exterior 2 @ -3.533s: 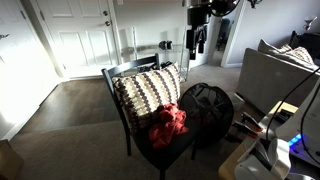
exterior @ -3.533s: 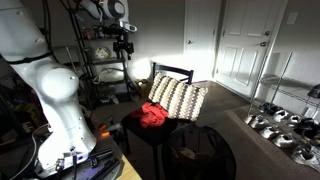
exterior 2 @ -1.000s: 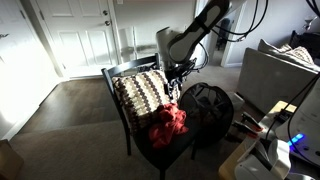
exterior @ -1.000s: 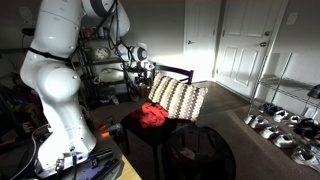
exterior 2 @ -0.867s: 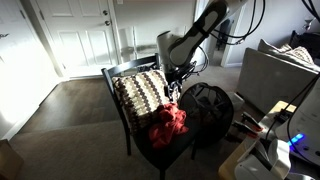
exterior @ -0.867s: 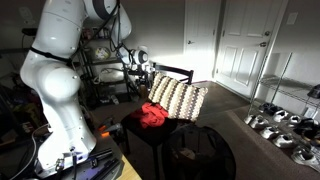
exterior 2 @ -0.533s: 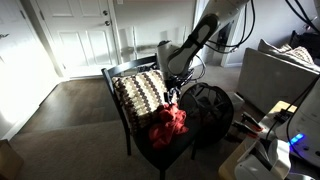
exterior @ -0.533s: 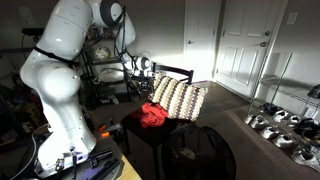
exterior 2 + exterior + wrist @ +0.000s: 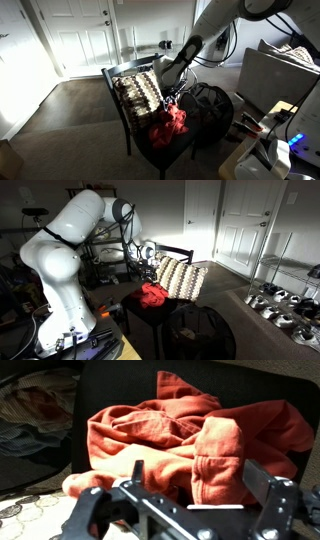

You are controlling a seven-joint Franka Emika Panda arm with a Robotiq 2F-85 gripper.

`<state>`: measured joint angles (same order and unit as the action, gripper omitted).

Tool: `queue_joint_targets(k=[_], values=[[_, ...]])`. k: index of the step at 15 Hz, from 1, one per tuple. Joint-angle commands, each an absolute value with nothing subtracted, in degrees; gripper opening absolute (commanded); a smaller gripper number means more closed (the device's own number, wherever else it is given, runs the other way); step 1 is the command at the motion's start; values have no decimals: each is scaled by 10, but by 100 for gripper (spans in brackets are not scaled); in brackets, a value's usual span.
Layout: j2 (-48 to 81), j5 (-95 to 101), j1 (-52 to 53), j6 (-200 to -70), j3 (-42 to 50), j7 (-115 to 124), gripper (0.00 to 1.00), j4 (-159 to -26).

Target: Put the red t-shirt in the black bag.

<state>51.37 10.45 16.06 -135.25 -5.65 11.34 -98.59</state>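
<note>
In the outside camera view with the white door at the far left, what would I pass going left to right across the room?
White door → striped pillow → red t-shirt → black bag → grey couch.

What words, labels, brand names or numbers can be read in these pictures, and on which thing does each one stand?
No text can be read anywhere.
The red t-shirt shows only plain cloth, with no print, in the wrist view.
The black bag, the striped pillow and the gripper show no legible mark. Both exterior views are too dark and small to show any fine lettering.
</note>
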Motion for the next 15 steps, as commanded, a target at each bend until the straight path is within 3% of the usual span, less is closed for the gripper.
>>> queue_joint_targets(k=[1,5,6,7,15], values=[[570,83,166,-1319,-62,90,100,-915],[608,81,169,-1319,-65,84,100,-871],[615,83,170,-1321,-64,82,93,-862],[620,83,169,-1326,-65,76,74,-856],[624,88,176,-1322,-46,90,20,-835]])
